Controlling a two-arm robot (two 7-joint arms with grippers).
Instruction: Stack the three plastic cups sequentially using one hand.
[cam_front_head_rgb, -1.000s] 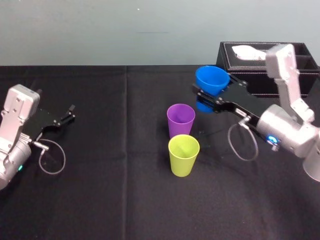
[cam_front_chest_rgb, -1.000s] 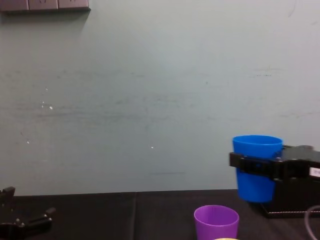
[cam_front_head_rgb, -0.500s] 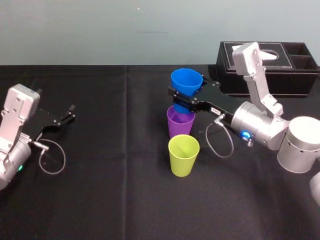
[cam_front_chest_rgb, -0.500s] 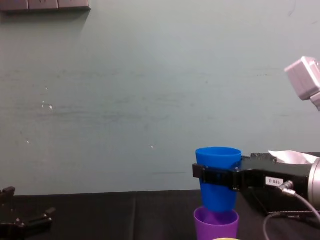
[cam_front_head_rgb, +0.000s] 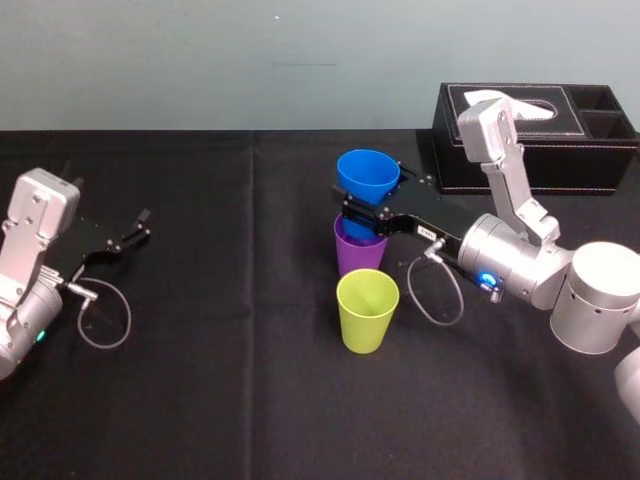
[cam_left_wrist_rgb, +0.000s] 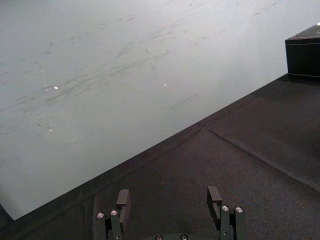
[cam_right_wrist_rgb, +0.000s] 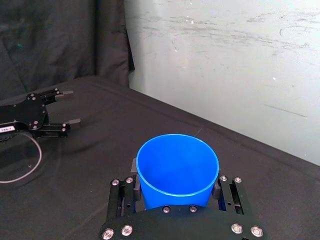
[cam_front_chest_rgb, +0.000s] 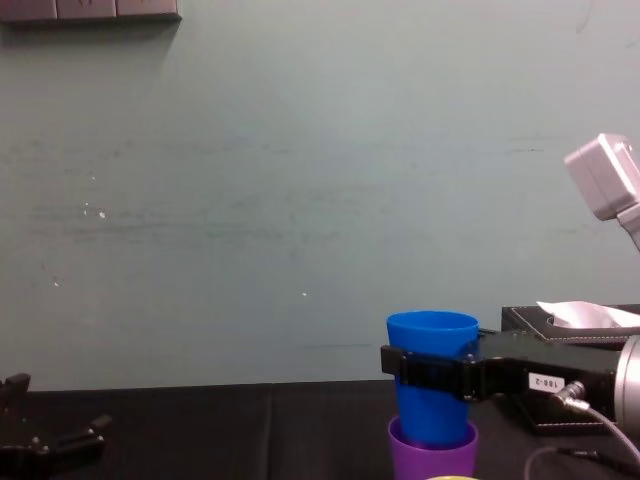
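My right gripper (cam_front_head_rgb: 368, 207) is shut on the bright blue cup (cam_front_head_rgb: 367, 176), one finger on each side of its wall. The blue cup stands upright with its base lowered into the mouth of the purple cup (cam_front_head_rgb: 354, 256), as the chest view shows for the blue cup (cam_front_chest_rgb: 432, 335) and the purple cup (cam_front_chest_rgb: 432, 452). The yellow-green cup (cam_front_head_rgb: 367, 311) stands alone just in front of the purple one. In the right wrist view the blue cup (cam_right_wrist_rgb: 177, 167) sits between the jaws. My left gripper (cam_front_head_rgb: 140, 226) rests open at the table's left, far from the cups.
A black tissue box (cam_front_head_rgb: 540, 140) stands at the back right, behind my right arm. A black cloth (cam_front_head_rgb: 230, 400) covers the table. A loose cable loop (cam_front_head_rgb: 105, 320) lies by the left arm.
My right gripper carried the blue cup leftward from beside the tissue box to above the purple cup, then lowered it so its base sits in the purple cup. The left arm stayed still.
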